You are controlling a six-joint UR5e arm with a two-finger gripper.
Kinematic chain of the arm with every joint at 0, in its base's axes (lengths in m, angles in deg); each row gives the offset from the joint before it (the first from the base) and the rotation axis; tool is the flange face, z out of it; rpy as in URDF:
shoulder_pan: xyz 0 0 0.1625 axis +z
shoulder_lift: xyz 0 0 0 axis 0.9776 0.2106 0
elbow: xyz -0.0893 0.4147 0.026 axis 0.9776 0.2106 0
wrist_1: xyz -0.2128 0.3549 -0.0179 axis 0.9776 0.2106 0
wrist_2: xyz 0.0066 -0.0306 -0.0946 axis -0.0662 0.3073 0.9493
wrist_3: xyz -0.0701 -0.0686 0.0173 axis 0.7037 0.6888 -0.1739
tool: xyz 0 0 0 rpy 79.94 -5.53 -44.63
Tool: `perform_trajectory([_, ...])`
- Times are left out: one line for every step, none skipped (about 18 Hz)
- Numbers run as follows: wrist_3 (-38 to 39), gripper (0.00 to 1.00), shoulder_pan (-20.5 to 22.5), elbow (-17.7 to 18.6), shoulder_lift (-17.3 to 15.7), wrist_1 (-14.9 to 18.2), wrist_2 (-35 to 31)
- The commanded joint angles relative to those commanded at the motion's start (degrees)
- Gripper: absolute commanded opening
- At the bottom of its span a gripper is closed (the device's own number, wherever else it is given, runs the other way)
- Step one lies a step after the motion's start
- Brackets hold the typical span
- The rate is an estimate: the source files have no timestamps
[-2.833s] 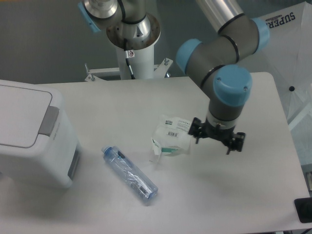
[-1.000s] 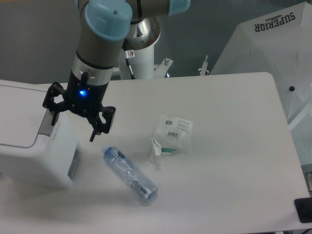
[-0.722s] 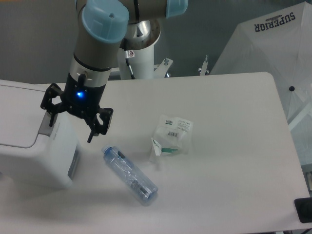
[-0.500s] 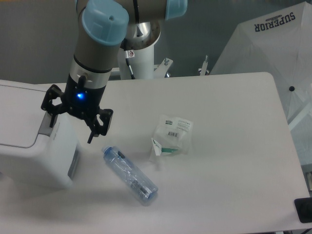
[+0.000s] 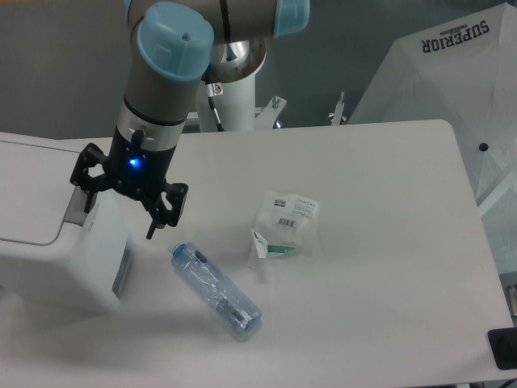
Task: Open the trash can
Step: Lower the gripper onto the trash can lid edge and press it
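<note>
At the left edge of the frame the white trash can (image 5: 48,242) sits on the table (image 5: 380,283) with its lid down; the claw (image 5: 119,198) hangs spread wide and empty over its right edge, one finger at the grey push tab (image 5: 75,206). A clear bottle (image 5: 215,290) lies lower centre, just right of the can, and a plastic packet (image 5: 284,226) lies mid-frame, both apart from the claw.
</note>
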Motion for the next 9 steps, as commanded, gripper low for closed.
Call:
perform_trajectory([0.00,1.00,0.00,-0.09,-0.09,-0.09,0.09])
perform_trajectory([0.09,1.00,0.09,-0.09,-0.26,-0.09,0.09])
perform_trajectory([0.17,1.00,0.09,-0.26,-0.44,0.00,0.09])
perform_trajectory([0.18,1.00,0.09,-0.35,-0.70,0.00,0.17])
perform_trajectory([0.18,1.00,0.09,-0.61,-0.88,0.00,0.18])
perform_trajectory([0.52,1.00,0.09,-0.88,-1.31,0.00,0.26])
perform_trajectory([0.79,1.00,0.09,-1.05,-1.41,-0.09,0.35])
perform_trajectory([1.05,1.00,0.09,-1.05,-1.49,0.00,0.35])
perform_trajectory([1.14,1.00,0.09,-0.97,-1.67,0.00,0.35])
